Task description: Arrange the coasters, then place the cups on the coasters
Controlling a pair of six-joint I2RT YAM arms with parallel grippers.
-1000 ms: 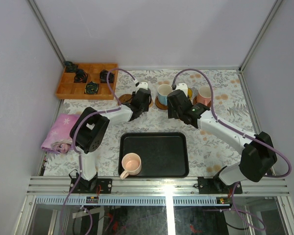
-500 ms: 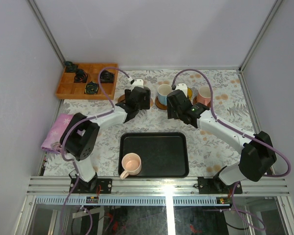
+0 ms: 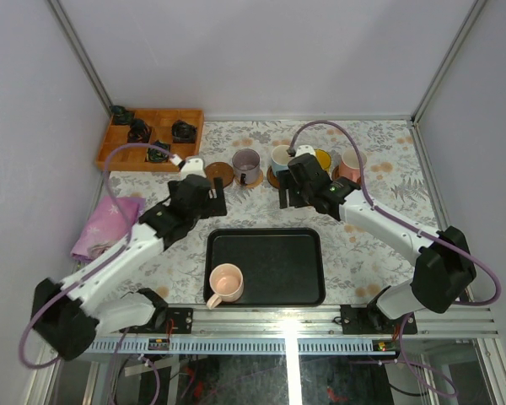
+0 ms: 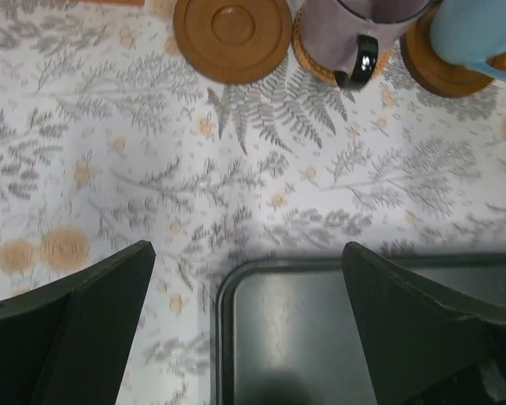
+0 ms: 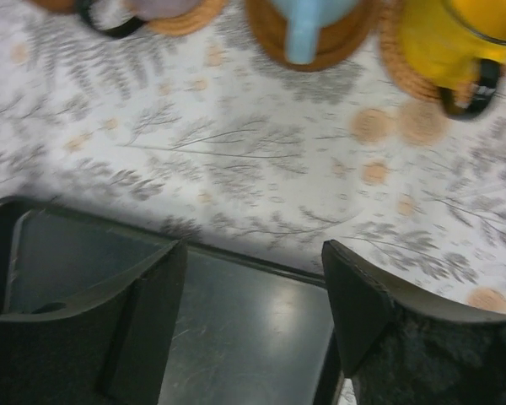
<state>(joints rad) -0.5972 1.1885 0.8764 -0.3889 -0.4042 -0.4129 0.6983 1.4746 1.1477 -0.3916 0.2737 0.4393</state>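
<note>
In the top view the mauve cup [image 3: 246,165] stands on a coaster, beside an empty dark coaster [image 3: 220,174]. To their right, along the far side of the table, stand the light blue cup [image 3: 281,158], the yellow cup [image 3: 322,158] and the salmon cup [image 3: 352,164]. A peach cup [image 3: 227,283] sits on the black tray [image 3: 274,270]. My left gripper [image 3: 212,201] is open and empty, near-left of the mauve cup [image 4: 367,17], above the tray's far left corner [image 4: 236,291]. My right gripper [image 5: 253,278] is open and empty, near the blue cup [image 5: 308,21].
A wooden compartment box [image 3: 149,137] with small black objects sits at the far left. A pink cloth [image 3: 105,224] lies by the left edge. Walls enclose the table on three sides.
My left gripper has opened, let go of the mauve cup on its coaster and drawn back toward the near left. My right gripper has opened wider and hardly moved.
</note>
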